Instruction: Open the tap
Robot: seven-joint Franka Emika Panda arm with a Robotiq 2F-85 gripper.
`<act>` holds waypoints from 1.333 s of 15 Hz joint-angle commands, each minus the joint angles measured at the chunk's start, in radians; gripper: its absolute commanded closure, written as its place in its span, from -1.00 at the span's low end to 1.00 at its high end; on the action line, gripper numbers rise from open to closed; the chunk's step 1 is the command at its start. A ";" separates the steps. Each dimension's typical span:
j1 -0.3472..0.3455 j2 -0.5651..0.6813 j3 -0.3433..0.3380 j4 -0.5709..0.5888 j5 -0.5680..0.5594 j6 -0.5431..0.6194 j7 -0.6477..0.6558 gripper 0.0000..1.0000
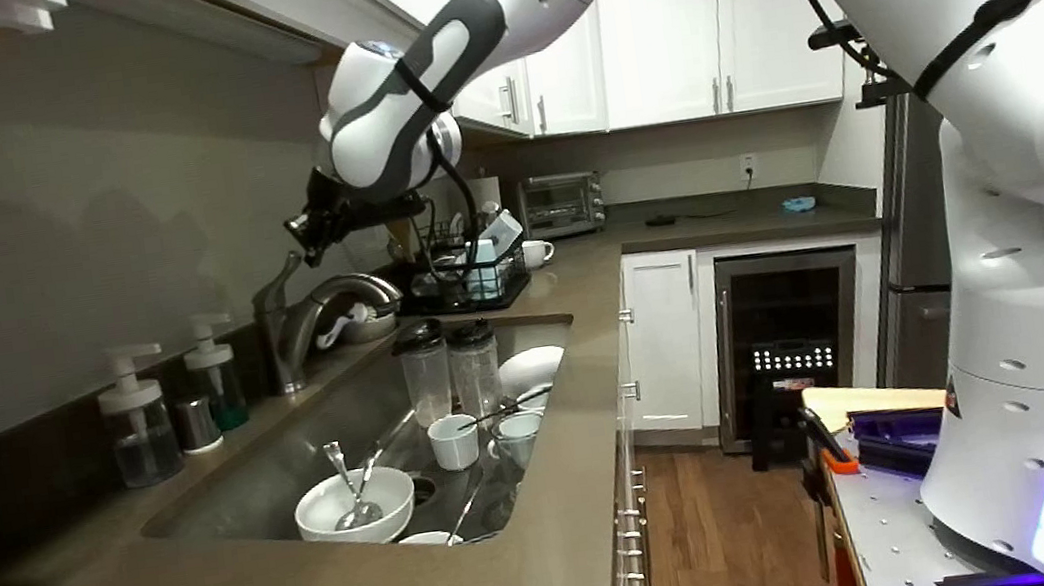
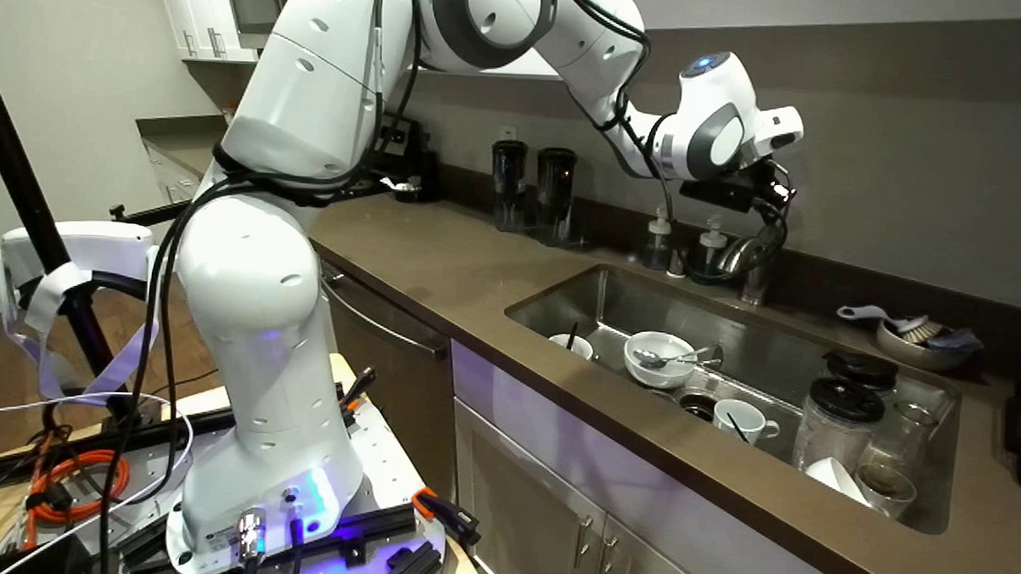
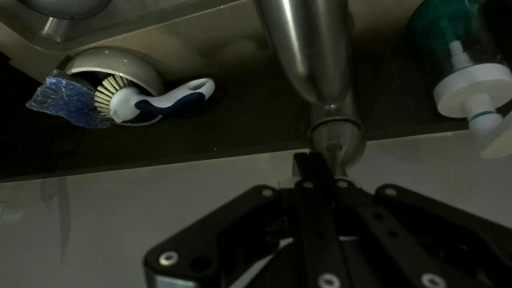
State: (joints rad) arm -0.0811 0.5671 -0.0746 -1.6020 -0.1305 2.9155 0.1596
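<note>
The tap (image 1: pixel 294 338) is a chrome faucet behind the sink, its curved spout reaching over the basin and its slim lever slanting up at the back. Cables partly cover the tap (image 2: pixel 741 259) in an exterior view. My gripper (image 1: pixel 308 248) points downward right at the lever's top. Seen from the wrist, the gripper (image 3: pixel 307 155) has its black fingertips together with nothing visible between them. They lie just beside the lever of the tap (image 3: pixel 334 142) and overlap its edge; whether they touch it I cannot tell. The lever's upper end is hidden behind the fingers.
Soap dispensers (image 1: pixel 137 419) stand on one side of the tap, and a bowl with a brush (image 3: pixel 132 102) on the other. The sink (image 2: pixel 608 290) holds a white bowl (image 2: pixel 661 360), mugs and lidded jars (image 2: pixel 841 417). A wall rises close behind.
</note>
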 commanded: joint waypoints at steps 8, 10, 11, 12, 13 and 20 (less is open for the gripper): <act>-0.003 0.000 0.013 0.018 0.065 0.011 -0.058 0.93; -0.016 -0.002 0.034 0.018 0.086 -0.001 -0.066 0.92; -0.016 -0.001 0.033 0.019 0.093 -0.003 -0.064 0.92; -0.024 -0.003 0.046 0.018 0.108 -0.012 -0.070 0.91; -0.033 -0.005 0.060 0.018 0.123 -0.016 -0.076 0.93; -0.020 0.006 0.041 0.023 0.135 0.031 -0.060 0.92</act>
State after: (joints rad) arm -0.0996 0.5669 -0.0356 -1.5966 -0.0258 2.9108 0.1386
